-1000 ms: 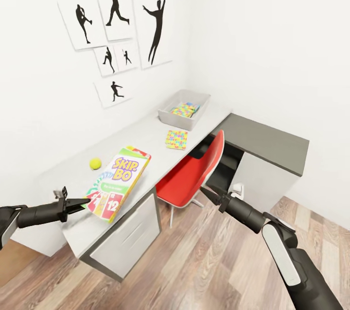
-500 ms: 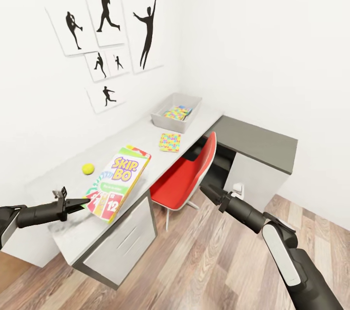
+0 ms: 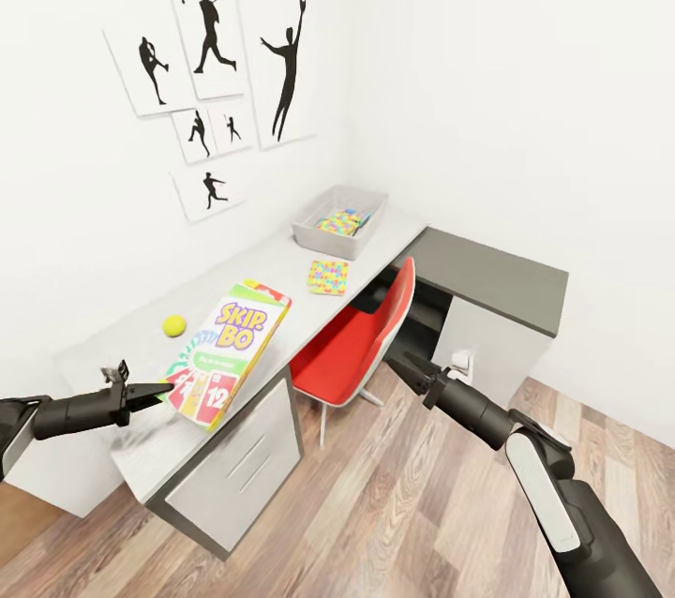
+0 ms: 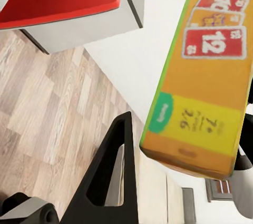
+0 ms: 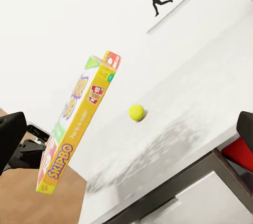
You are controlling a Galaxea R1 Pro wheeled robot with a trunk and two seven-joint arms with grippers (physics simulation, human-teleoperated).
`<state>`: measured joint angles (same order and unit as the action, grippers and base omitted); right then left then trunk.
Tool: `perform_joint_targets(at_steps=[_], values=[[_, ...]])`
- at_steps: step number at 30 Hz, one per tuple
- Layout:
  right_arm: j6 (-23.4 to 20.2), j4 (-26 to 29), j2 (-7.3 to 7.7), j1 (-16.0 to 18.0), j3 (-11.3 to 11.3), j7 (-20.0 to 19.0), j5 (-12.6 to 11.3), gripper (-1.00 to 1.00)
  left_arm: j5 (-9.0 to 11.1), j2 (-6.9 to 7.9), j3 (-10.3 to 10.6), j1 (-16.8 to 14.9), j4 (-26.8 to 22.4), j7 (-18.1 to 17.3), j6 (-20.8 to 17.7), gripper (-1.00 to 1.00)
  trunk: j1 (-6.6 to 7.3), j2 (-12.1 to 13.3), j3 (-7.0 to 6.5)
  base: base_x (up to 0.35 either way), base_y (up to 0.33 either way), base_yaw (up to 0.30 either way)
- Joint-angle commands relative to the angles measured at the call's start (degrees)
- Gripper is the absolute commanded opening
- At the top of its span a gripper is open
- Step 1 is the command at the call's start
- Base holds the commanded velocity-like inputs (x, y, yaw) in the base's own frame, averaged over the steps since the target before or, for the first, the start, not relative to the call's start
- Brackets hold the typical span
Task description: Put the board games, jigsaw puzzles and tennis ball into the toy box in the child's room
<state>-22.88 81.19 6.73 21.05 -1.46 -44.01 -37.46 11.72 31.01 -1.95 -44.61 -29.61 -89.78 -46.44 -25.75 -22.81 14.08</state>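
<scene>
head view: left gripper [image 3: 161, 387] is clamped on the lower edge of the skip-bo box [image 3: 228, 350], holding it tilted clear above the table [image 3: 281, 265], presumably for carrying to the toy box [image 3: 339, 220] at the far end. right gripper [image 3: 401, 368] hangs parted and empty beside the red chair [image 3: 361, 340].

Your left gripper [image 3: 161, 388] is clamped on the SKIP-BO box [image 3: 226, 351], arm stretched forward. Your right gripper [image 3: 401, 366] hangs parted, arm extended.

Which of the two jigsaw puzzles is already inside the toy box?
The farther jigsaw puzzle lies inside the toy box; the other puzzle lies on the table beside it.
</scene>
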Motion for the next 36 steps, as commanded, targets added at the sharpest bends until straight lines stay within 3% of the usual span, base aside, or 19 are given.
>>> perform_joint_targets(at_steps=[1, 15, 21, 36], values=[[-0.5, 0.02, 0.04, 0.04, -0.08, 0.07, -0.58, 1.0, -0.03, 0.01, 0.03, -0.03, -0.01, -0.23, -0.58, -1.0, -0.04, -0.11, 0.01, -0.002, 0.0, 0.0], [-0.41, -0.05, 0.04, 0.04, -0.09, 0.07, -0.46, 1.0, -0.03, -0.03, 0.07, -0.03, -0.01, -0.23, -0.45, -1.0, -0.04, -0.11, -1.28, 0.029, -0.018, 0.0], [-0.41, -0.07, 0.04, 0.04, -0.04, 0.04, -0.34, 1.0, -0.03, -0.07, 0.02, -0.01, -0.01, -0.23, 2.32, -1.0, -0.04, -0.11, -1.83, 0.265, -0.112, 0.0], [-0.4, -0.07, 0.04, 0.04, 0.0, 0.07, 0.39, 1.0, 0.06, -0.16, 0.02, 0.05, -0.01, -0.23, 2.82, -1.0, -0.04, -0.11, -2.88, 0.283, -0.184, 0.0]])
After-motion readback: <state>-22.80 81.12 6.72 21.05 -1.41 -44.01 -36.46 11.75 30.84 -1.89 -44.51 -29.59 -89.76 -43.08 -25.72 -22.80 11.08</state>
